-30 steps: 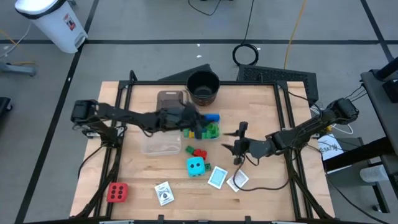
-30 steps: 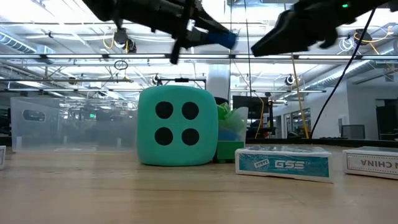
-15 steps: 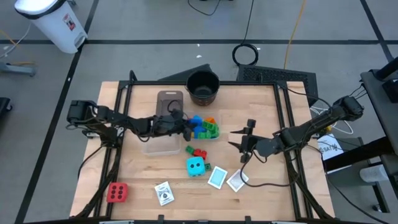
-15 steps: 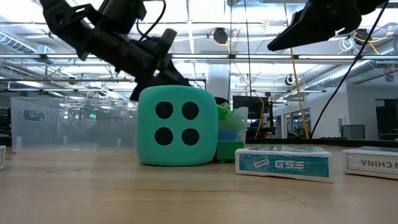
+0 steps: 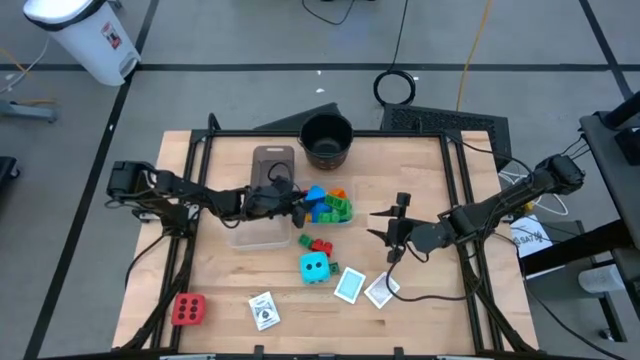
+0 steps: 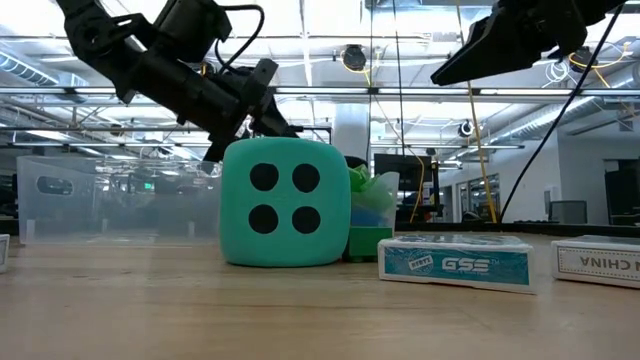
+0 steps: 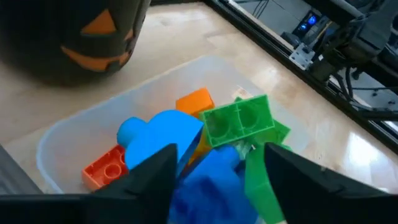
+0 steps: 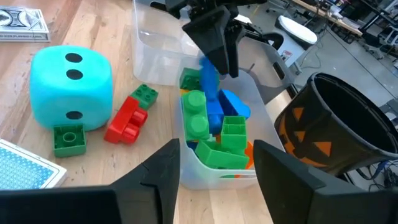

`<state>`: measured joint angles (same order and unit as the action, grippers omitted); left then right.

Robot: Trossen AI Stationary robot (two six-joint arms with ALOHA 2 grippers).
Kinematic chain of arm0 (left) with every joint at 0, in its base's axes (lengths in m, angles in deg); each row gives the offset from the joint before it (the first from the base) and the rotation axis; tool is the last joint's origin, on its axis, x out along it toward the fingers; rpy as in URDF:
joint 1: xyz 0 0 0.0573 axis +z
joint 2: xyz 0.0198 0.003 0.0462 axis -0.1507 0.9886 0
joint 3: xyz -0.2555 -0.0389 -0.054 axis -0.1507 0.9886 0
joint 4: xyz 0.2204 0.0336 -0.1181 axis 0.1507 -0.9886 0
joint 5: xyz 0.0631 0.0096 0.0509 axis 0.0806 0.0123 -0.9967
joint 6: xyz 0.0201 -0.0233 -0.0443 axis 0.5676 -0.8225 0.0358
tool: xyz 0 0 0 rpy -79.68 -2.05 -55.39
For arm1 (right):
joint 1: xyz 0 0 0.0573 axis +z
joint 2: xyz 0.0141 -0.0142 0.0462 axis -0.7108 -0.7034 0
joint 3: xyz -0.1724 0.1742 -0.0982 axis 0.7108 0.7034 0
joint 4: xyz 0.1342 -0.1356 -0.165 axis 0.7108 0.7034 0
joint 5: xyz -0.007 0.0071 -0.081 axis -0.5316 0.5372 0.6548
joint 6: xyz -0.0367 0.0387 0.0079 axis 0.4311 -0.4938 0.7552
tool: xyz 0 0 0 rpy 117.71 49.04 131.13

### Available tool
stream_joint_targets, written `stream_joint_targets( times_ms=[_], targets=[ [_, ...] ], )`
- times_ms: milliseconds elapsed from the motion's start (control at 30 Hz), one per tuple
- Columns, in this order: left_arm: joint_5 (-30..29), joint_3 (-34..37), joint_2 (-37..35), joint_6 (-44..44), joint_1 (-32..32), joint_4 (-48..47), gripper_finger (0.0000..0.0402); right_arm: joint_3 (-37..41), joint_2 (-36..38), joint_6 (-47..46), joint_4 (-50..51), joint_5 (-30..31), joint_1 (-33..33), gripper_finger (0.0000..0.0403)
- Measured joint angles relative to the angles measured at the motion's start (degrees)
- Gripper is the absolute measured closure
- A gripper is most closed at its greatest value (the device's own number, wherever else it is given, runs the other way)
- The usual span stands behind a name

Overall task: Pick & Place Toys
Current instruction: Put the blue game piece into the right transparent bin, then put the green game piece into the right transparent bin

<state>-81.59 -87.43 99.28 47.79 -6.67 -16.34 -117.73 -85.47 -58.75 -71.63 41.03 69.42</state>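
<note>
I see the pile of building blocks (image 5: 325,205) sitting in a small clear tub (image 8: 264,155), which I take as my landmark. From the left wrist camera the pile shows a light blue block (image 7: 163,134) and a darker blue block (image 7: 208,186), a green block (image 7: 239,118) and an orange block (image 7: 106,168) (all packed close together).

My left gripper (image 5: 292,205) hangs right at the tub's edge, over the blocks. In the right wrist picture its fingers (image 8: 217,40) are spread, with the darker blue block standing upright just below the tips; I cannot tell whether they touch it.

Just beside the tub, toward the front of the table, lie a red block (image 8: 127,118) and two small green blocks (image 8: 68,138); the cyan dotted cube (image 5: 314,266) stands next to them. Past the cube are white-bordered cards (image 5: 350,285), and another card (image 5: 263,310) lies further out. The red dotted cube (image 5: 188,309) sits well apart, at the table's front left corner.

A larger clear tub (image 5: 262,215) adjoins the small one under my left arm, and the black pot (image 5: 326,140) with an orange face stands just behind the tub.

My right gripper (image 5: 388,222) waits to the right of the tub, raised, fingers parted and holding nothing.
</note>
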Motion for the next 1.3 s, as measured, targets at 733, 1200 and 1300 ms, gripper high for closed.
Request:
stream_joint_targets(
  times_ms=[733, 1200, 1300],
  targets=[
    [-12.3, -28.5, -0.4, 17.3, -28.5, -39.4, 0.0088, -0.1, 0.0, 1.4, -0.1, 0.0, -0.1, 0.023],
    [-15.5, -54.4, 25.1, 18.0, -31.4, -70.4, 0.0127, -0.1, 0.0, 1.6, 0.1, 0.0, -0.1, 0.0232],
    [-13.9, -54.6, 26.6, 17.8, -30.7, -71.2, 0.0127, -0.1, 0.0, 3.3, 0.0, 0.0, -0.1, 0.0234]
  ],
)
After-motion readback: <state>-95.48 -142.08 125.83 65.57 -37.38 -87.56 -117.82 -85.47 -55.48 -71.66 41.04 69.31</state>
